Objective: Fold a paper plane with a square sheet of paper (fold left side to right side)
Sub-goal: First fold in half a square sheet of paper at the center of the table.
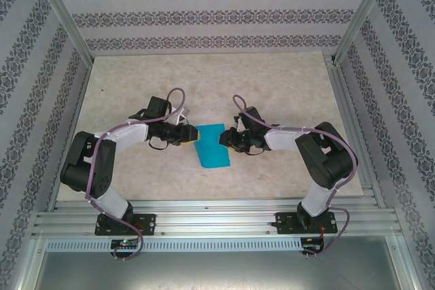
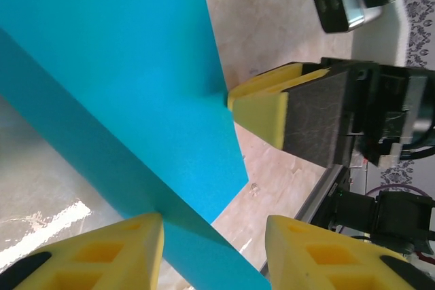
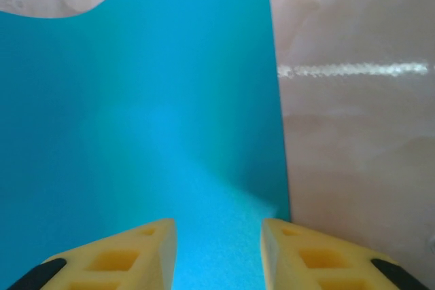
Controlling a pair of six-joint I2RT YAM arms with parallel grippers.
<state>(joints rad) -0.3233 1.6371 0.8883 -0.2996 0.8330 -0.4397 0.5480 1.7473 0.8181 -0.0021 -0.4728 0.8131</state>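
While both arms lean in over the middle of the desk (image 1: 285, 86), the square sheet of paper (image 1: 213, 149) sits between them, a bit toward 6 o'clock from the desk's centre. From above we see it as a narrow bright blue shape slanting from about 11 to 5 o'clock. The left hand (image 1: 190, 134) is at the sheet's 9 o'clock edge and the right hand (image 1: 225, 139) at its 3 o'clock edge, both right up against the paper. On the left wrist cam the left hand's yellow fingers (image 2: 115, 256) stand apart, so we'd call it open, with a blue strip of the sheet running across the gap. Similar deal on the right wrist cam: yellow fingers (image 3: 122, 256) spread, hand open, blue paper showing between them and bare desk off at 3 o'clock. We can't tell whether the sheet actually touches any pad.
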